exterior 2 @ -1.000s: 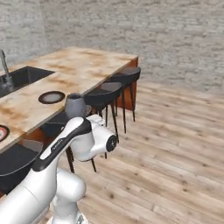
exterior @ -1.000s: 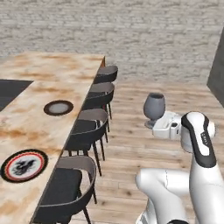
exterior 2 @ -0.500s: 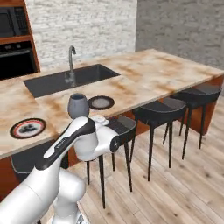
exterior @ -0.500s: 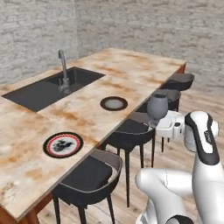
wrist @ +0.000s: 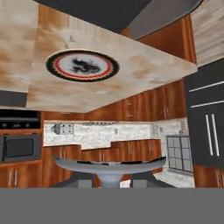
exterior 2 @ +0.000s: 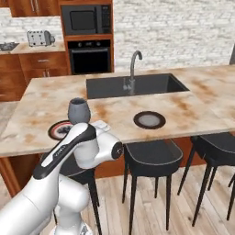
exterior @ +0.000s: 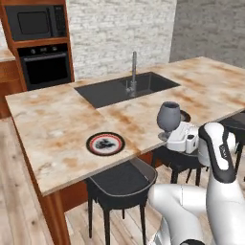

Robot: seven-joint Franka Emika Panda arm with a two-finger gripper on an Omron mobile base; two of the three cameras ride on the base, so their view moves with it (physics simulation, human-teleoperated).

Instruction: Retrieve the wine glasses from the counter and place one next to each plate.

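Observation:
A smoky-grey wine glass (exterior: 169, 116) stands upright in my gripper (exterior: 169, 136), which is shut on its stem, just off the near edge of the island top (exterior: 57, 124). The right base view shows the same wine glass (exterior 2: 79, 110) above my forearm. The red-ringed plate (exterior: 105, 143) lies near the island's front edge, left of the glass; it also shows as the red-ringed plate (wrist: 82, 65) and, half hidden by the arm, (exterior 2: 58, 130). The grey-centred plate (exterior 2: 149, 120) lies further right. The glass's round foot (wrist: 109, 165) sits at the gripper (wrist: 109, 180).
A black sink (exterior 2: 135, 85) with a steel tap (exterior 2: 133, 69) is set in the island. Black stools (exterior: 122, 179) (exterior 2: 153, 153) stand along its near side. The back counter (exterior 2: 27, 47) carries a toaster (exterior 2: 36, 37); wall ovens (exterior 2: 87, 36) stand beside it.
The whole scene has swung round as the base moved, bringing the sink and both plates in front. The wine glass stays in the gripper, held the same way.

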